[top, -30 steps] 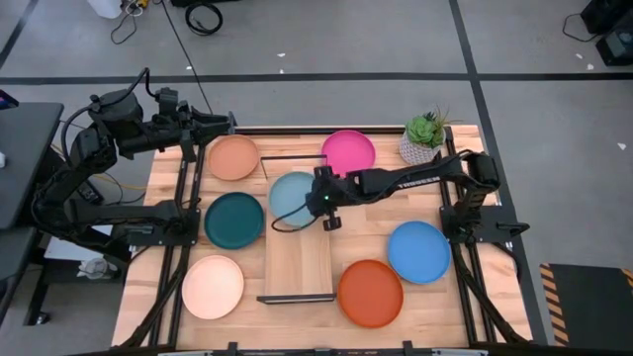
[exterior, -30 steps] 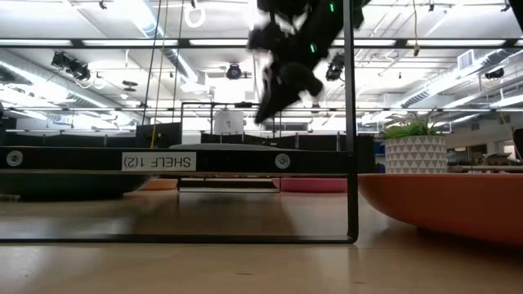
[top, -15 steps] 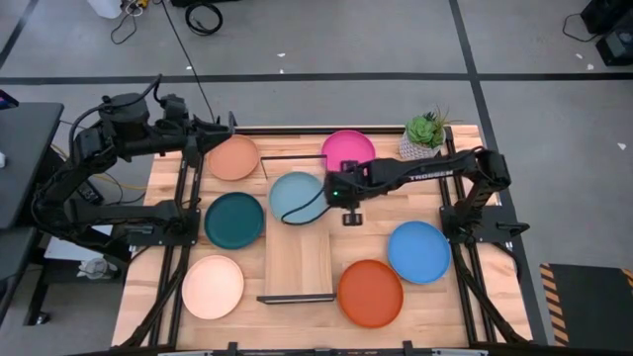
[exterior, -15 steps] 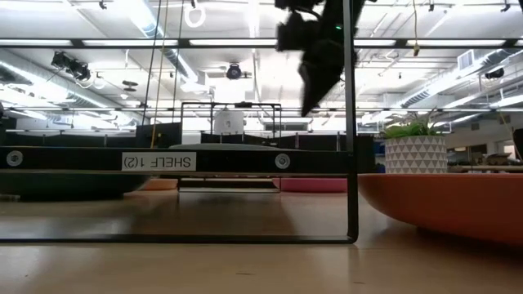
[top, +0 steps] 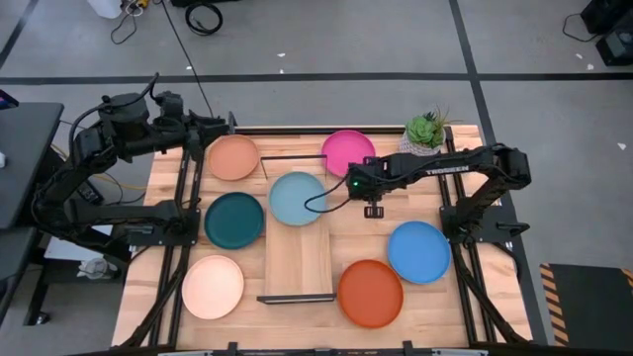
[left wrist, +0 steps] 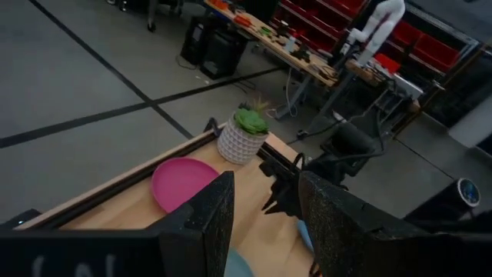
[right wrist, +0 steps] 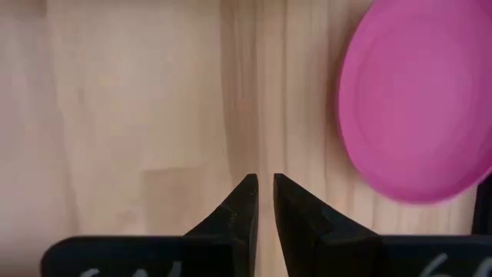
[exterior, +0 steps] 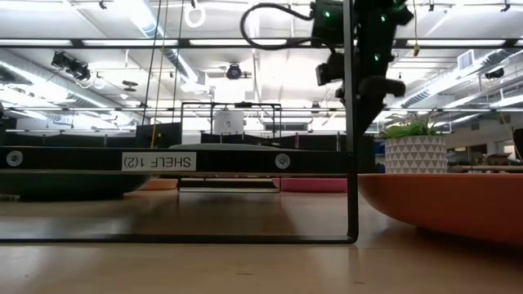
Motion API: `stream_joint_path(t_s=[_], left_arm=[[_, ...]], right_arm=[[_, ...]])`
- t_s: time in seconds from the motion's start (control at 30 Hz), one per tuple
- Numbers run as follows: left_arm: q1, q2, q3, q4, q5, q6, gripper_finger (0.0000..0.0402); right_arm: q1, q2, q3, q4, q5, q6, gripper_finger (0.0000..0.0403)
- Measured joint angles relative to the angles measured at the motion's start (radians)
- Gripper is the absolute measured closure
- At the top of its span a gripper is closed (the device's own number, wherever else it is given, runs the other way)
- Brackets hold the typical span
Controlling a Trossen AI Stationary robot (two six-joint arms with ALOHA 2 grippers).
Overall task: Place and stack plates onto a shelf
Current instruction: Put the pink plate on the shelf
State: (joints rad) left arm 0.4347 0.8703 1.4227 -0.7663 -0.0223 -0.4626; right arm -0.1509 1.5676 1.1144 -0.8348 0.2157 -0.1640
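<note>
Slatted light wood fills your table (top: 247,326), and around it runs grey floor crossed by dark tape lines. From above you see the shelf (top: 298,267) lying lengthwise at mid-table, with the light blue plate (top: 298,198) resting on its far end. Around it, on the table, lie the terracotta plate (top: 233,157), magenta plate (top: 348,151), dark teal plate (top: 234,220), pale peach plate (top: 213,287), red-orange plate (top: 370,293) and bright blue plate (top: 418,251). A potted plant (top: 424,136) stands at the far right corner.

Your right gripper (top: 373,210) hangs over bare wood between the magenta and bright blue plates; its wrist camera shows the fingers (right wrist: 243,201) nearly together, gripping nothing, with the magenta plate just beside them. Your left gripper (top: 226,124) waits at the table's far left edge, fingers apart in its wrist camera.

Only the level camera gives you the ceiling lights, the shelf's black frame and a label reading "SHELF 1(2)" upside down.
</note>
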Motion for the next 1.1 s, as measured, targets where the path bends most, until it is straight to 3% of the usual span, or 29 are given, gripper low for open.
stream_joint_path(t_s=[0.13,0.43,0.63,0.9,1.1], left_arm=[[0.0,0.0,0.0,0.014,-0.004,-0.024,0.0246],[0.0,0.002,0.0,0.054,-0.009,-0.031,0.0246],[0.0,0.008,0.0,0.06,-0.011,-0.051,0.0246],[0.0,0.006,0.0,0.06,-0.011,-0.053,0.0246],[0.001,0.006,0.0,0.059,-0.014,-0.05,0.0246]], right_arm=[[-0.048,-0.014,-0.088,0.162,0.005,-0.064,0.0351],[-0.184,0.01,-0.151,0.29,0.0,-0.082,0.0308],[-0.264,0.034,-0.151,0.39,-0.128,-0.126,0.0269],[-0.306,0.051,-0.198,0.516,-0.161,-0.198,0.0233],[-0.304,0.05,-0.275,0.601,-0.149,-0.2,0.0231]])
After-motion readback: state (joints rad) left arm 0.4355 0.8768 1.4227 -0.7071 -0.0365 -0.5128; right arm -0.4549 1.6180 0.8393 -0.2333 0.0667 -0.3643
